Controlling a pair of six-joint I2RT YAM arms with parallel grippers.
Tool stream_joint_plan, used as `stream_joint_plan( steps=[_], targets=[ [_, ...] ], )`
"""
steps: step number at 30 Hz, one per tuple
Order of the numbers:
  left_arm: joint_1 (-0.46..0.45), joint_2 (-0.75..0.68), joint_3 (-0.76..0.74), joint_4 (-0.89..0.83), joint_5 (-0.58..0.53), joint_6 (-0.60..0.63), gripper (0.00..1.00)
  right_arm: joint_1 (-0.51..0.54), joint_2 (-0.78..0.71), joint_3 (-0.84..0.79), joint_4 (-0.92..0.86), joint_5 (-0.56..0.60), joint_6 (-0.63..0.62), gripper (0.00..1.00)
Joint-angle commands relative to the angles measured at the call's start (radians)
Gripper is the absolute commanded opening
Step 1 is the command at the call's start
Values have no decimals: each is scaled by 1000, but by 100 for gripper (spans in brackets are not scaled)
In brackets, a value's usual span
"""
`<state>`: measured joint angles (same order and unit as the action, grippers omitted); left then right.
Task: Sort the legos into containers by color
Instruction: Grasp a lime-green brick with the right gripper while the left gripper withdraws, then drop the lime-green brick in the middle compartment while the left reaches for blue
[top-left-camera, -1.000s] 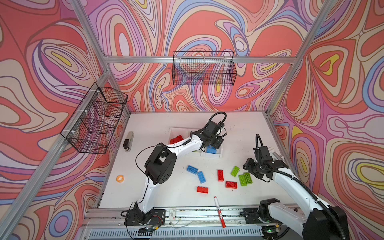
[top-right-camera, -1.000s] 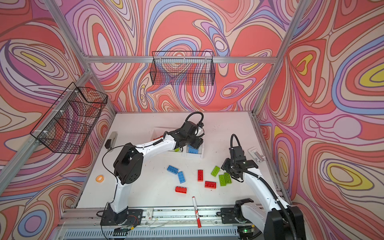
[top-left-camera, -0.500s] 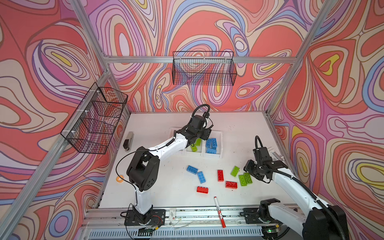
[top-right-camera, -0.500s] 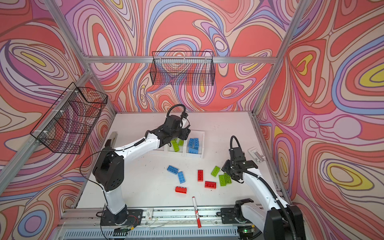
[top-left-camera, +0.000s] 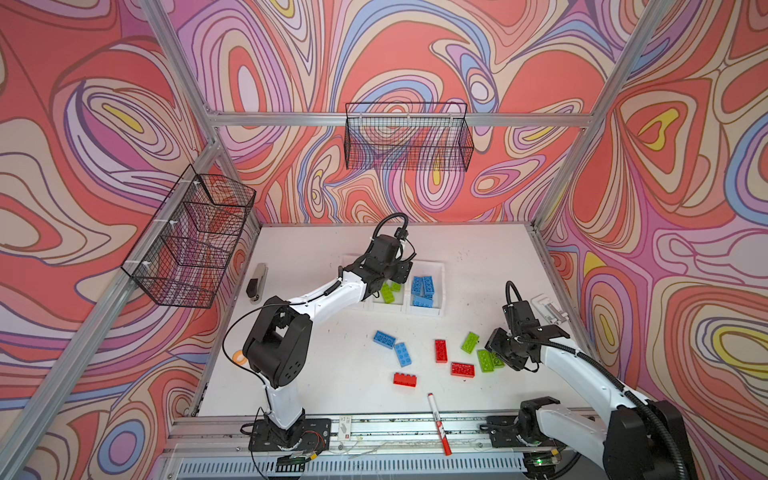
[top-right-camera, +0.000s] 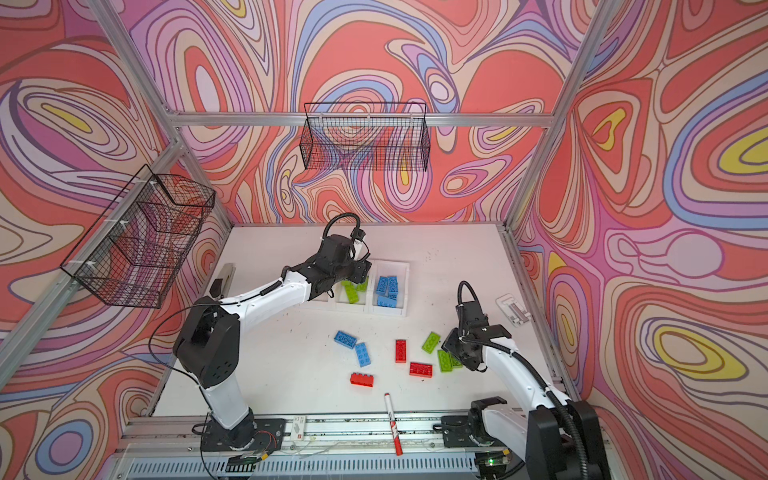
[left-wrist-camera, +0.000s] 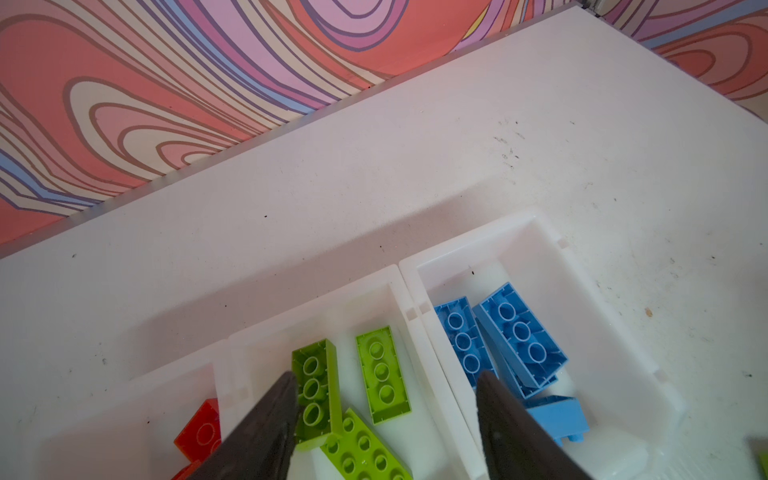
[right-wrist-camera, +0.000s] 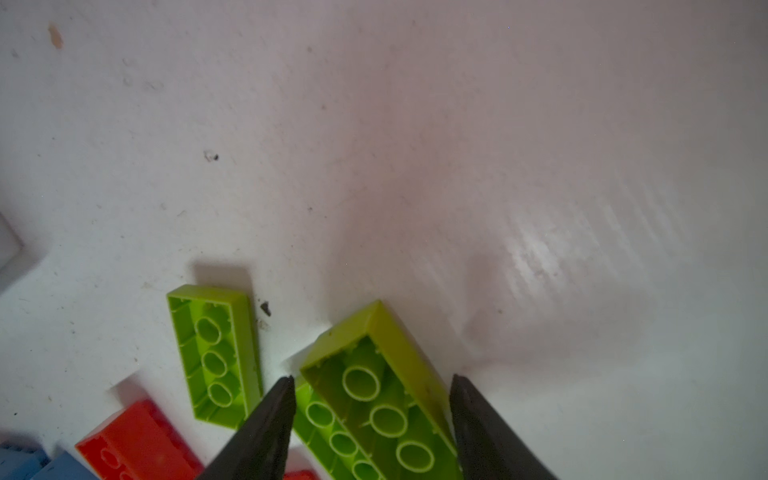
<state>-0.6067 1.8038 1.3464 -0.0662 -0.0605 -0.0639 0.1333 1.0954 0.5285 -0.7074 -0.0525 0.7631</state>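
Three joined white containers (top-left-camera: 428, 312) stand mid-table; in the left wrist view one holds red legos (left-wrist-camera: 201, 428), the middle one green legos (left-wrist-camera: 382, 374), the last blue legos (left-wrist-camera: 521, 336). My left gripper (top-left-camera: 399, 274) (left-wrist-camera: 386, 376) hovers open and empty over the green bin. Blue (top-left-camera: 384, 338), red (top-left-camera: 441, 350) and green (top-left-camera: 470, 342) legos lie loose in front. My right gripper (top-left-camera: 495, 356) (right-wrist-camera: 370, 377) is low on the table, open, straddling a tilted green lego (right-wrist-camera: 382, 395) that leans on another (right-wrist-camera: 328, 419). A third green one (right-wrist-camera: 214, 353) lies beside.
A red-and-white marker (top-left-camera: 438, 424) lies at the front edge. An orange ring (top-left-camera: 238, 356) and a grey stapler-like object (top-left-camera: 257, 280) sit at the left, a white part (top-left-camera: 548, 307) at the right. Wire baskets (top-left-camera: 409, 141) (top-left-camera: 189, 241) hang on the walls.
My left gripper has swung leftward from over the blue bin to over the green bin. My right gripper has come down onto the pair of green legos.
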Motion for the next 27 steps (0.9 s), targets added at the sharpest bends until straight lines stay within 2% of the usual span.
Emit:
stream_joint_plan(
  steps=[1,14,20,27],
  targets=[
    [8,-42,-18,29,2,-4,70,6,17,-21,19,0,28,64],
    [13,-55,-39,29,-1,-1,70,7,47,-25,77,26,53,50],
    [14,-60,-47,29,1,-3,69,7,57,-19,85,22,44,35],
    [15,-86,-71,28,-15,13,69,7,57,91,46,75,-53,28]
  ],
)
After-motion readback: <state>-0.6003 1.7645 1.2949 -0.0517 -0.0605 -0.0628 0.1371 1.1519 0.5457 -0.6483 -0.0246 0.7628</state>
